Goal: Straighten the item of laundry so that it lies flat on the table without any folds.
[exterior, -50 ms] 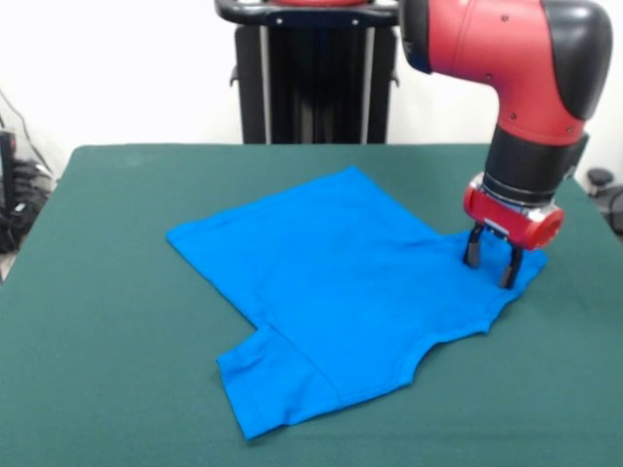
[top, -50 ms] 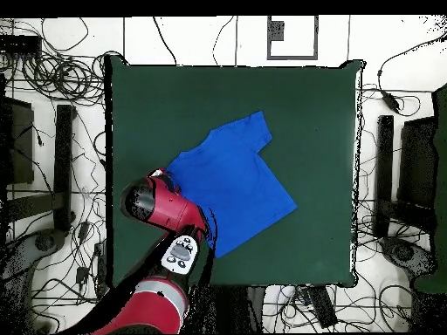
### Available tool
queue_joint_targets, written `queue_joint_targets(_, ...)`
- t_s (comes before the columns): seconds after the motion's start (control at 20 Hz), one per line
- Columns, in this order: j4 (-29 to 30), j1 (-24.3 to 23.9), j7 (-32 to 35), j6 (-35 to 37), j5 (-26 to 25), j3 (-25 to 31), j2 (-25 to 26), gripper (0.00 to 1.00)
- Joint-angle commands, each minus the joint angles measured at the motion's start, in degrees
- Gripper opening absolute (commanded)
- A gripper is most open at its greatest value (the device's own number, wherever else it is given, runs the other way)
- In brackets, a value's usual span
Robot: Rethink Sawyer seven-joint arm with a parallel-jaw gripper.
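The item of laundry (exterior, -50 ms: 341,282), a bright blue T-shirt, lies spread out near the middle of the dark green table (exterior, -50 ms: 107,292). One sleeve points toward the near edge, with a crease line across it. My gripper (exterior, -50 ms: 491,269) stands upright at the shirt's right end, over the other sleeve. It is open, its fingertips (exterior, -50 ms: 472,258) slightly apart and down at the cloth's surface. In the overhead view the item of laundry (top, -50 ms: 231,179) lies about at the middle of the table (top, -50 ms: 306,113), and the red arm (top, -50 ms: 166,209) covers its lower left corner and hides the gripper.
The black pedestal (exterior, -50 ms: 311,78) rises behind the table's far edge. Cables (top, -50 ms: 61,78) and black stands (top, -50 ms: 384,148) surround the table on the floor. Bare green top shows on every side of the shirt, widest at the left in the front view.
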Motion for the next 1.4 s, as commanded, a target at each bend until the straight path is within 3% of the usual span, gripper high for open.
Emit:
queue_joint_targets(0.05, -2.3, 2.6, 14.3, 5.5, 3.8, 3.6, -0.6, 1.00)
queue_joint_targets(0.85, 9.1, 3.2, 13.7, 7.0, 2.6, 6.2, -11.1, 1.00)
queue_joint_targets(1.4, 13.3, -3.3, 9.5, 1.1, 0.5, 11.1, -11.8, 1.00)
